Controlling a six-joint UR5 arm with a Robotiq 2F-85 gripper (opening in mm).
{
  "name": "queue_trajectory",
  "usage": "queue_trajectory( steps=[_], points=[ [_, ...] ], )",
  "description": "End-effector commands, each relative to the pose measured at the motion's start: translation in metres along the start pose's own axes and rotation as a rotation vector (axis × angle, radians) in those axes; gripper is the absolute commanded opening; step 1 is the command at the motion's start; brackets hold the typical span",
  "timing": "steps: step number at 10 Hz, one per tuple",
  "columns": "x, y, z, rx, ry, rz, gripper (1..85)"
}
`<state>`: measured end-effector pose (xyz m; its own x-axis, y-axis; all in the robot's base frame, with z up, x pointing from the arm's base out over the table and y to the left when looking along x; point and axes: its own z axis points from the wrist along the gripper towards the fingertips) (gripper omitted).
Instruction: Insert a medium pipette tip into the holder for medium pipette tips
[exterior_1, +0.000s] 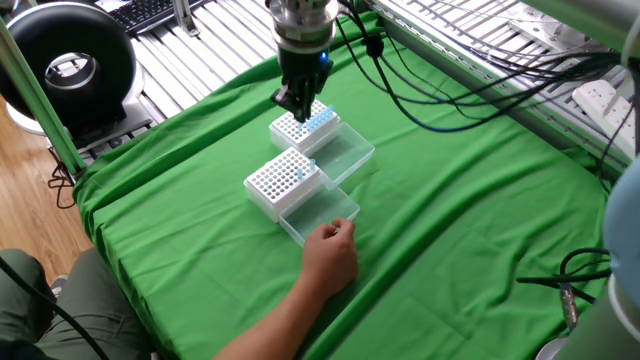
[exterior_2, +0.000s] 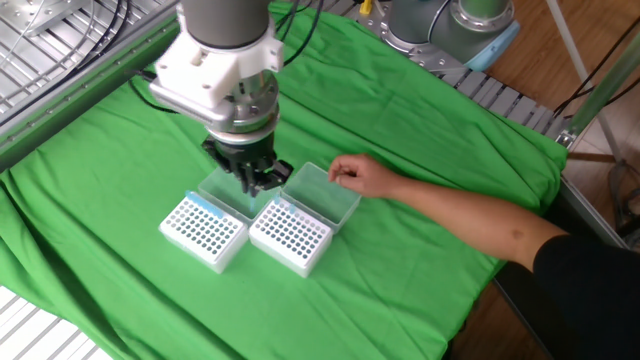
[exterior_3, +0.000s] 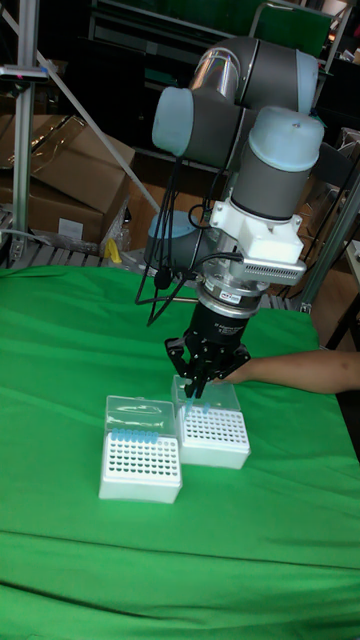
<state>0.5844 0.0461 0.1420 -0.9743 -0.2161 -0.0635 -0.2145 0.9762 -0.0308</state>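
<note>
Your counter (exterior_1: 480, 230) is wearing a green cloth (exterior_2: 120, 130); two white racks (exterior_2: 204, 231) (exterior_2: 290, 238) are sitting on it side by side, clear lids (exterior_1: 318, 214) lying open.

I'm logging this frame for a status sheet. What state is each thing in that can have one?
rack near the hand: lid open, two blue tips seated at its edge.
rack under the arm: lid open, blue tips along one side.
gripper: raised over the racks, jaws close together; grip unclear.
person's hand: resting at the near lid's corner.
</note>
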Motion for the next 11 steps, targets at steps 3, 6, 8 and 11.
queue_trajectory(
  steps=[3, 6, 8, 11],
  points=[
    [-0.028, -0.021, 0.005, 0.036, -0.052, -0.057, 3.3],
    [-0.029, -0.025, 0.014, 0.029, -0.069, -0.072, 3.7],
    [-0.025, -0.027, 0.018, 0.022, -0.069, -0.074, 3.7],
    [-0.020, -0.028, 0.023, 0.017, -0.067, -0.075, 3.7]
  ],
)
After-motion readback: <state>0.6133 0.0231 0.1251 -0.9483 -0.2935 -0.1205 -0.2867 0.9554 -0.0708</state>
